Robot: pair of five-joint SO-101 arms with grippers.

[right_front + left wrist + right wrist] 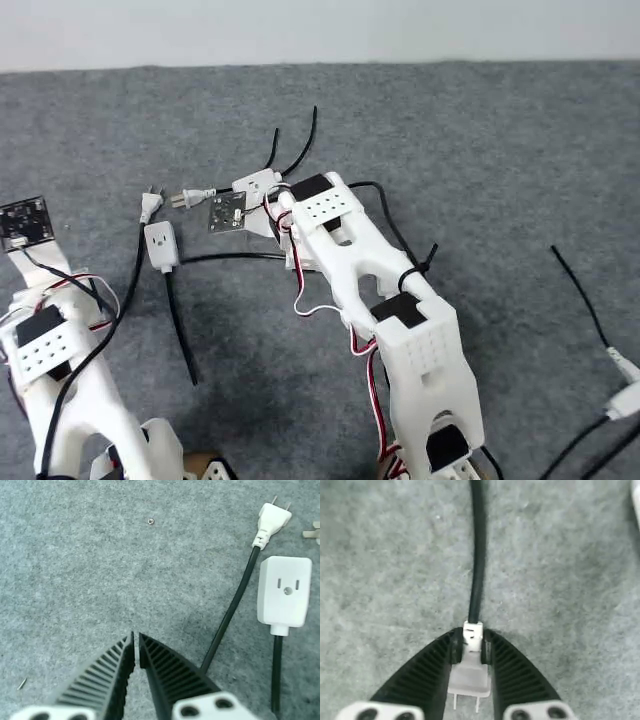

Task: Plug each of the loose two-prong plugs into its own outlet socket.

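Item, right gripper [472,636]: you are clamping it across the neck of a two-prong plug [469,672], both fingers pressing on the moulded body just where the black cord [478,555] is leaving it. The cord is running straight out ahead of the fingertips, and the prongs are pointing back toward the wrist, untouched by the fingers. Gripping at the neck is probably stopping the plug from twisting while leaving the prongs free for insertion. Item, left gripper [136,638]: you are holding it all but closed, with a thin slit showing between the ribbed fingers and nothing in it, hovering over the bare carpet [75,570]. Item, second plug [272,517]: it is lying loose ahead of the left gripper, off toward the right arm's side, with its prongs pointing away. Item, outlet socket [285,590]: it is lying face up just beside that plug's cord, nearer the left gripper than the plug head. Its slots are showing upward, so it is likely open to a straight approach.
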